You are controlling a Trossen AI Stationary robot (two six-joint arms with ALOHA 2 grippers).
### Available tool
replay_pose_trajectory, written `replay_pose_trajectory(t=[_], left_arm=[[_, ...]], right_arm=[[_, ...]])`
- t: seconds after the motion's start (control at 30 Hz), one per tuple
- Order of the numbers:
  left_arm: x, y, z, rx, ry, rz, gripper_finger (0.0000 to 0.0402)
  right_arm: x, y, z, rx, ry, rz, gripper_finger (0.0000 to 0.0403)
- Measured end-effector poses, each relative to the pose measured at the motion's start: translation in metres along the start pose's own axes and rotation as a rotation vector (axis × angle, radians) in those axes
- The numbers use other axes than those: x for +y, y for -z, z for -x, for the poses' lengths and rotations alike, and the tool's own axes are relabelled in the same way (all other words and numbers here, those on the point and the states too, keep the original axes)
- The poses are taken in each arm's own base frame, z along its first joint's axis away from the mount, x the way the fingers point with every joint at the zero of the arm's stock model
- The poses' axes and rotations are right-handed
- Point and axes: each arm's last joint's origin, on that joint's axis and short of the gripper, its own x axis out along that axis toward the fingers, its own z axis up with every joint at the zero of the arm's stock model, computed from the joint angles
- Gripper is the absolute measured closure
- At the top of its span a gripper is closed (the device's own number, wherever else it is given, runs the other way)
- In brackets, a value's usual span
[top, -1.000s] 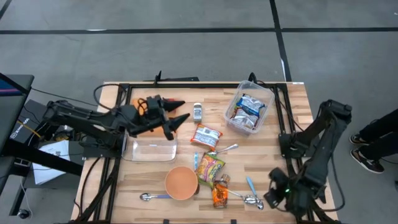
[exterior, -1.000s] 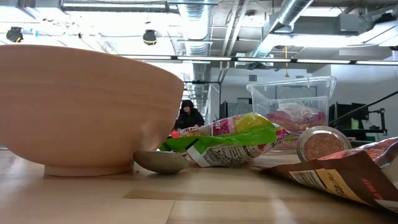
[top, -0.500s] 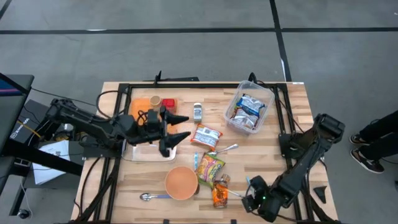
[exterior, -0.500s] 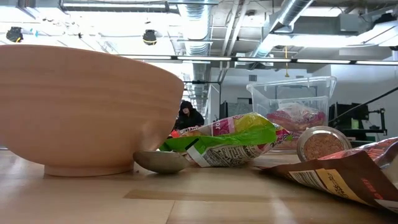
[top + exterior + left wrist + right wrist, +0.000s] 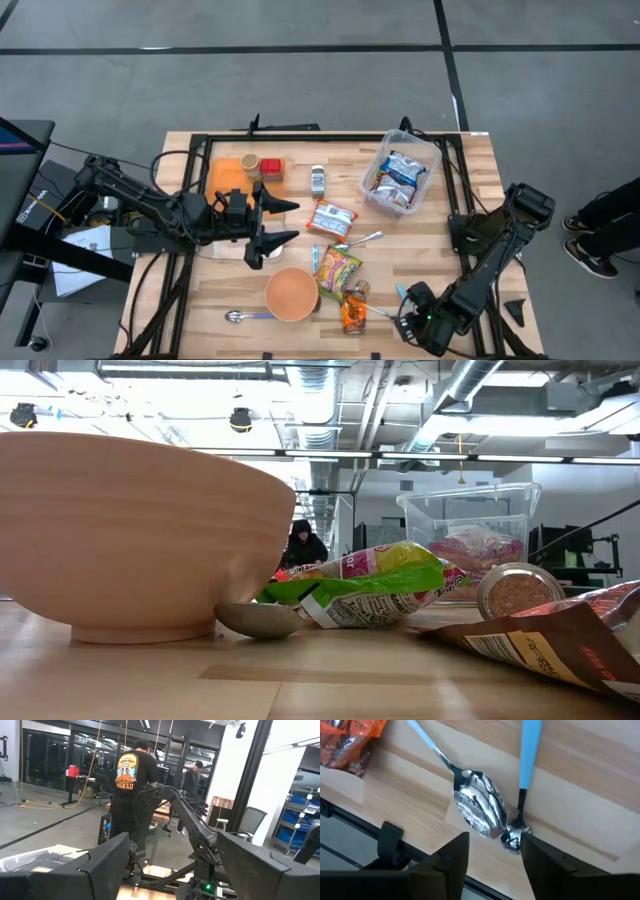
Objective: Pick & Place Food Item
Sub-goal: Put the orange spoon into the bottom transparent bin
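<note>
From above, the wooden counter holds a clear bin of food packets far from both grippers. The left gripper hovers with jaws wide and empty, a red snack packet just ahead of its tips and the orange bowl near beside them. Its arm stretches level across the counter. The right gripper points steeply down at the near edge; its arm folds sharply. Only its wrist view shows what lies under its narrowly parted, empty jaws: a large spoon and a blue-handled spoon, bowls touching. The low view shows neither gripper, but does show the bowl, a green packet and a jar.
</note>
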Motion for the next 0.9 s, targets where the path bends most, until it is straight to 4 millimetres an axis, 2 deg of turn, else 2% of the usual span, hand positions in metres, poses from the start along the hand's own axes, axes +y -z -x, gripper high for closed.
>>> replay_pose_trajectory(t=[0.3,0.6,0.9], left_arm=[[0.000,0.000,0.000,-0.001,0.000,0.008,0.0105],[0.001,-0.002,0.000,-0.020,-0.001,0.017,0.0105],[0.001,-0.002,0.000,-0.023,-0.009,0.018,0.0105]], right_arm=[[-0.010,-0.006,-0.017,0.006,-0.027,-0.006,0.0230],[-0.009,-0.010,-0.024,-0.008,-0.103,-0.025,0.0239],[-0.010,-0.009,-0.025,-0.009,-0.107,-0.020,0.0259]])
